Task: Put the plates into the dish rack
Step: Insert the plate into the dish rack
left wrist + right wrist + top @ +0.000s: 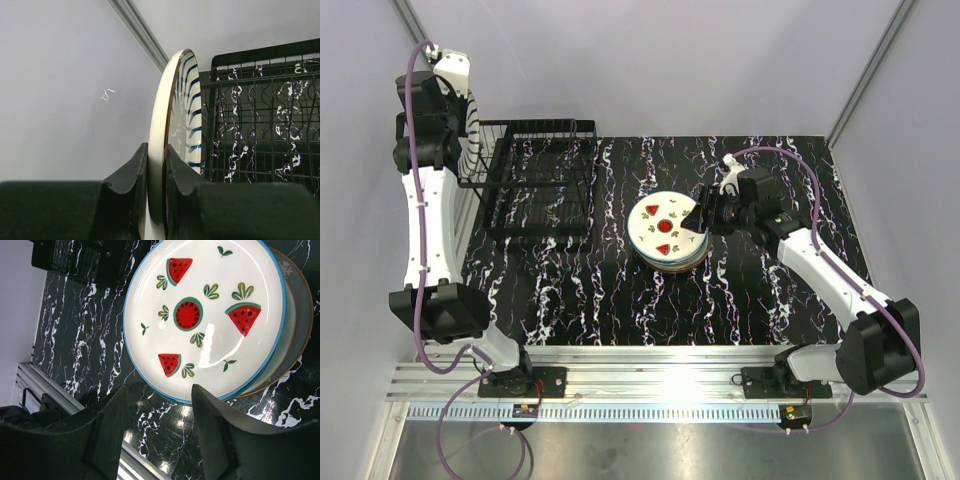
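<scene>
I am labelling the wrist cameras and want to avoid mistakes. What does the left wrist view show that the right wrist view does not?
Only the left wrist view: the left gripper clamped on the rim of the striped plate, held on edge next to the dish rack. Only the right wrist view: the right gripper, jaws open, near the rim of the watermelon plate, which tops a stack of plates. Both: the black marbled table.
</scene>
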`<act>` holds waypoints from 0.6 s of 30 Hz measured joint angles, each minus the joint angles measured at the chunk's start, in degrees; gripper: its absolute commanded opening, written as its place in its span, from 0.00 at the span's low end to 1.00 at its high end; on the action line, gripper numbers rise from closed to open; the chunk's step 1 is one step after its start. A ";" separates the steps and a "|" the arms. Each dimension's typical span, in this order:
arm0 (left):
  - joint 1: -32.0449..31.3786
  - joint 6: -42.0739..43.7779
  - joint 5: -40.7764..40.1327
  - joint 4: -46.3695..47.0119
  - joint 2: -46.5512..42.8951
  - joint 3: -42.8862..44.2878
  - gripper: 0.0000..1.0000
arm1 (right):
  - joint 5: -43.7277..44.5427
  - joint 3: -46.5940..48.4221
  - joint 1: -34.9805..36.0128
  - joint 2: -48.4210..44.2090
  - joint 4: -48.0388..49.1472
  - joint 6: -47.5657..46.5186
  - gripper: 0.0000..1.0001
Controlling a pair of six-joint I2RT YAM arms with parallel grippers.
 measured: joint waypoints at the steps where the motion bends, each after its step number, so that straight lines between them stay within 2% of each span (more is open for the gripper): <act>1: 0.00 -0.11 -0.13 0.00 0.00 0.00 0.00 | 0.00 0.02 0.00 0.02 0.00 0.00 0.60; 18: -0.11 -0.79 -1.29 0.63 2.27 -0.90 0.00 | -0.02 0.02 0.00 1.77 0.00 0.00 0.60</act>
